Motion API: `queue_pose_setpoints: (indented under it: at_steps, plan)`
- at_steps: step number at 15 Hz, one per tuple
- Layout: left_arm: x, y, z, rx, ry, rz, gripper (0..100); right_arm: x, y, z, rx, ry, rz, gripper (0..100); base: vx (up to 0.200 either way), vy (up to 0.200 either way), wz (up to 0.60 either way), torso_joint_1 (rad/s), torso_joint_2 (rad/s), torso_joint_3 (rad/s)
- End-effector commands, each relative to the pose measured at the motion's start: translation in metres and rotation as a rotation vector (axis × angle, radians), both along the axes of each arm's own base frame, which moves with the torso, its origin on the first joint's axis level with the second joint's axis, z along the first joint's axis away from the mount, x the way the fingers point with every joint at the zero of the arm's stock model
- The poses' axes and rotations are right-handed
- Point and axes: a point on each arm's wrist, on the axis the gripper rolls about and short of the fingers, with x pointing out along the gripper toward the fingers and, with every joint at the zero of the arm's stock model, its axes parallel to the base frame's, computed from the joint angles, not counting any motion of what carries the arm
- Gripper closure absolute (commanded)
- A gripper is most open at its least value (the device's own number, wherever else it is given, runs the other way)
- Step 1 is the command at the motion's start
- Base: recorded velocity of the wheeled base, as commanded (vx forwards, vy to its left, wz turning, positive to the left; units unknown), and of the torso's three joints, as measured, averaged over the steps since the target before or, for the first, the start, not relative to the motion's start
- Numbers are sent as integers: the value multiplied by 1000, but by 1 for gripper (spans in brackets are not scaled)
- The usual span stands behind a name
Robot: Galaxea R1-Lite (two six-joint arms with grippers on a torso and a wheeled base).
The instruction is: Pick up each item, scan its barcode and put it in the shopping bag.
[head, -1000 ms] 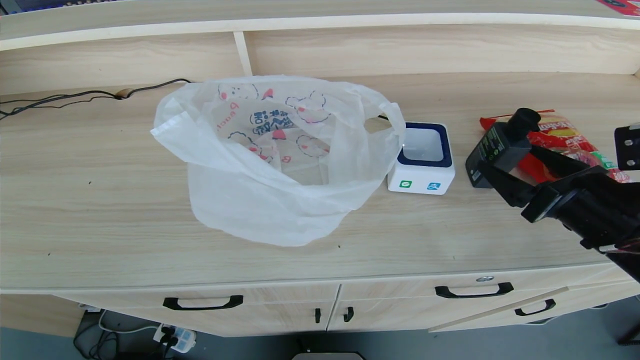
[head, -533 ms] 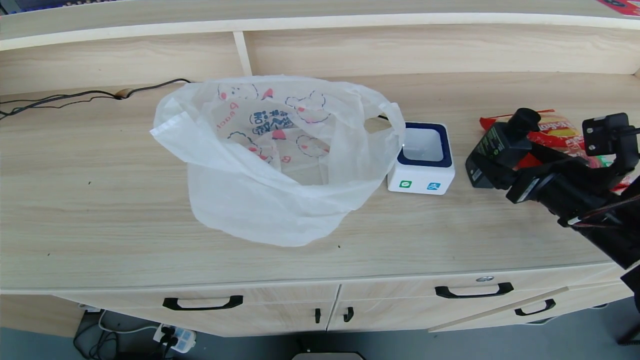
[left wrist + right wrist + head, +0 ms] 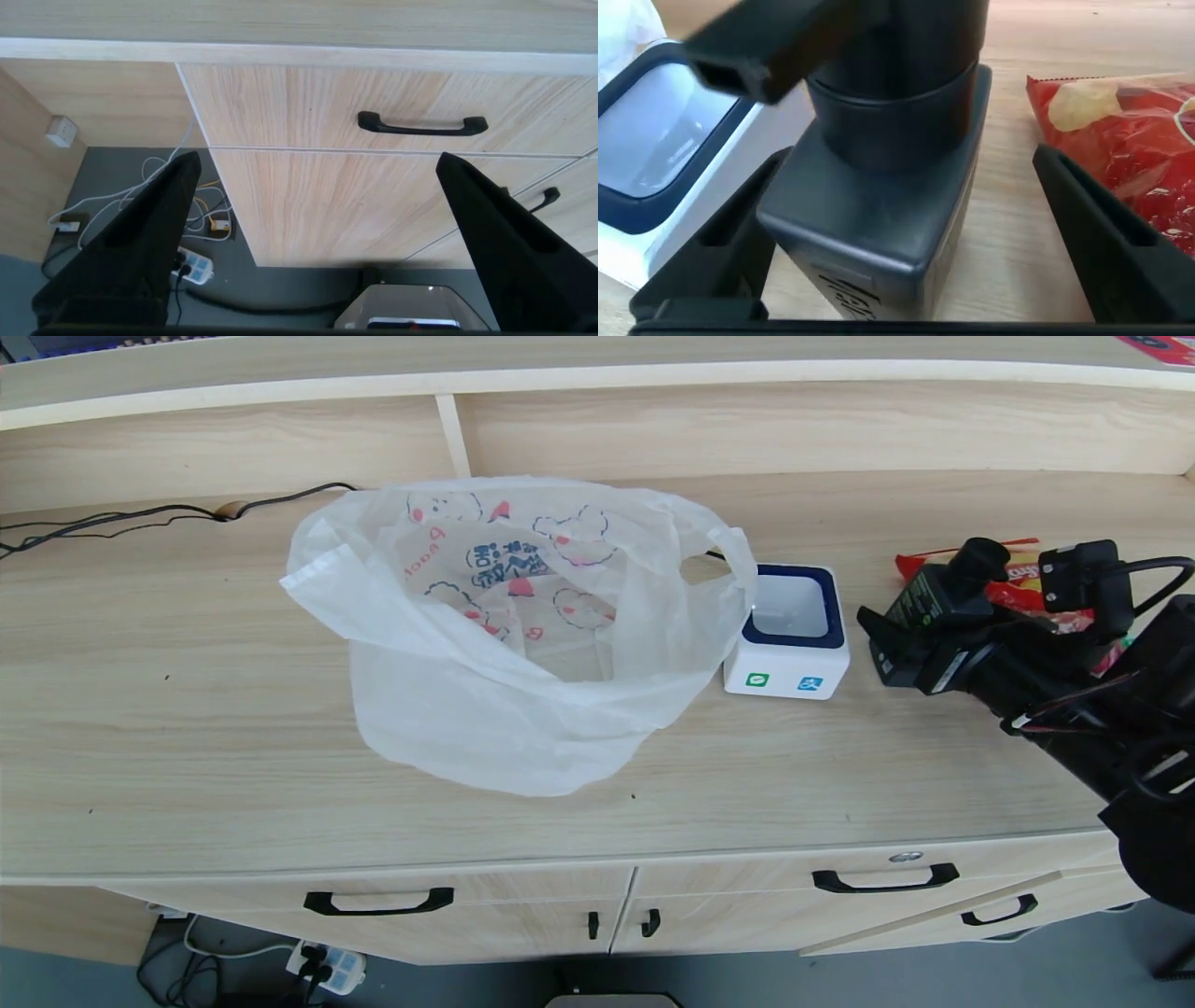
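The dark grey square plastic bottle with a round cap (image 3: 920, 607) stands on the pale wooden counter (image 3: 187, 756), just right of the white, blue-rimmed scanner box (image 3: 786, 663). The right gripper (image 3: 906, 271) is spread on either side of it. I'd say it's the pick-up stage: next, squeeze and lift.

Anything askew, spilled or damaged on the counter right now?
Nothing stands out. The shopping bag sits open beside the scanner, the black bottle stands upright between the open jaws of the right gripper, and the red snack packet lies flat. No spills.
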Motion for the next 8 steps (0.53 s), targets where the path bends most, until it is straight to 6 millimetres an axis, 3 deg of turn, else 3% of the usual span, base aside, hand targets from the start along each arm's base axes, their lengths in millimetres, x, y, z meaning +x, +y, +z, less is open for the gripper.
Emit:
queue_pose_setpoints:
  at_steps: [1, 7, 8]
  plan:
    - [0, 0, 0, -1, 1, 0, 0, 2, -1, -3, -2, 8, -3, 0, 0, 0, 0, 0, 0, 0]
    - [0, 0, 0, 0, -1, 0, 0, 7, -10, -3, -2, 0, -35, 0, 0, 0, 0, 0, 0, 0]
    - [0, 0, 0, 0, -1, 0, 0, 9, -10, -6, -3, 9, -35, 100, 0, 0, 0, 0, 0, 0]
